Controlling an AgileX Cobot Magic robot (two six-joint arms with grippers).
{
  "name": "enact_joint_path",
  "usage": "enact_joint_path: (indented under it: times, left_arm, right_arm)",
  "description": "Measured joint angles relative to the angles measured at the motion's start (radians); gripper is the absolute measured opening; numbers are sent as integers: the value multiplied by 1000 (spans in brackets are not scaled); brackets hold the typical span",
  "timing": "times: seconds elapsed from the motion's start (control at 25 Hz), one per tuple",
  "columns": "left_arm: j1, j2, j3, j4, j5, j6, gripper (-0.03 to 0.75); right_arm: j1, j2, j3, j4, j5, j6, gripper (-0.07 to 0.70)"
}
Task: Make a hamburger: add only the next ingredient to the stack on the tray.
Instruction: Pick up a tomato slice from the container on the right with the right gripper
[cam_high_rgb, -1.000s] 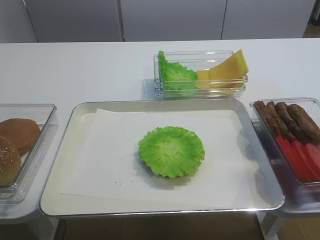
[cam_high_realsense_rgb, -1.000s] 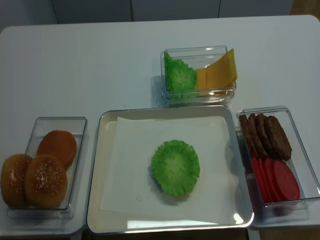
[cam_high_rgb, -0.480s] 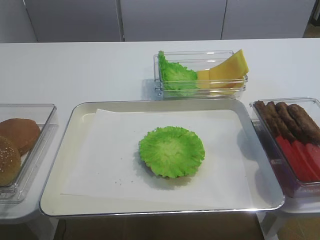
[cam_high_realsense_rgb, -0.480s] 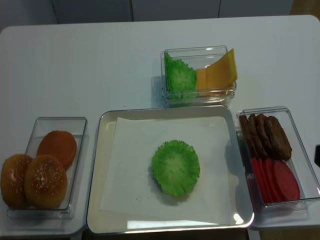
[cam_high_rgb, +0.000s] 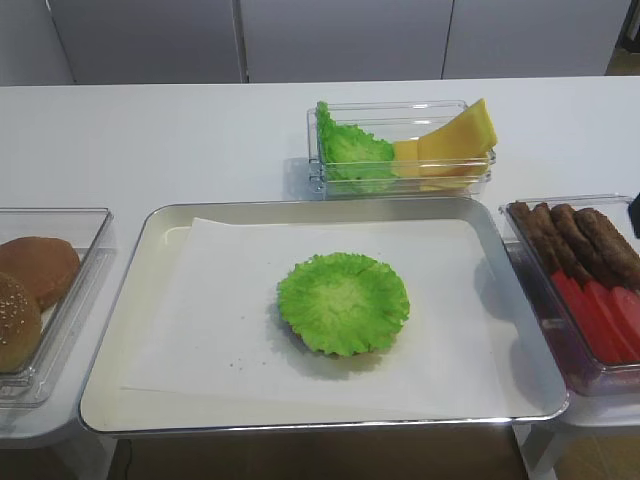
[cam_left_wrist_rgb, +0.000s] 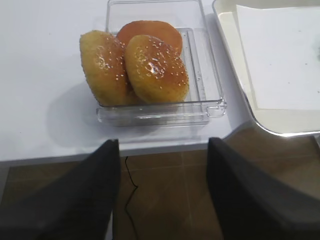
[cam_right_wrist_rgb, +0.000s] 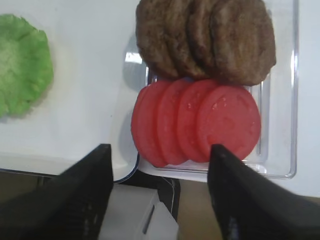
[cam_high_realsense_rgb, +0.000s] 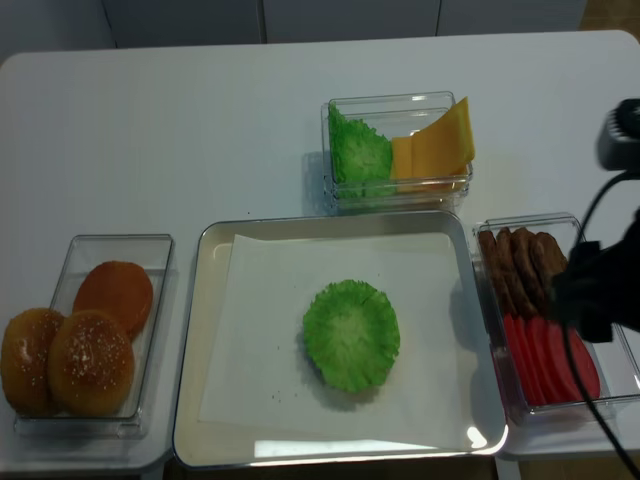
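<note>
Several overlapping red tomato slices (cam_right_wrist_rgb: 195, 120) lie in a clear bin (cam_right_wrist_rgb: 280, 150) right of the tray, in front of the patties. My right gripper (cam_right_wrist_rgb: 160, 200) hangs open above the bin's near edge, nothing between its fingers. From overhead my right arm (cam_high_realsense_rgb: 600, 290) covers part of that bin and the tomato slices (cam_high_realsense_rgb: 540, 365). The stack is a round ruffled green lettuce leaf (cam_high_rgb: 343, 302) in the middle of the paper-lined silver tray (cam_high_rgb: 120, 300). My left gripper (cam_left_wrist_rgb: 162, 200) is open over the floor, just in front of the bun bin.
Brown meat patties (cam_right_wrist_rgb: 205, 37) fill the far half of the tomato bin. A clear bin (cam_high_rgb: 400, 150) behind the tray holds folded lettuce and yellow cheese. Buns (cam_left_wrist_rgb: 150, 65) sit in a clear bin left of the tray, near the table's front edge.
My right arm has come in from the right and now hangs over the patty and tomato bin. Food and tray have not moved.
</note>
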Motion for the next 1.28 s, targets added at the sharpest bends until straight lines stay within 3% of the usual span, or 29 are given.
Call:
enact_joint_path:
  times: [0.44,0.84,1.28]
  left_arm:
    - [0,0,0,0,0,0,409]
    - [0,0,0,0,0,0,409]
    - [0,0,0,0,0,0,409]
  right_arm:
    - [204,264,0,-179,-28,134,419]
    - [217,369,0,-213,-85,153,280]
    - [217,383,-2,-220,-99,153,235]
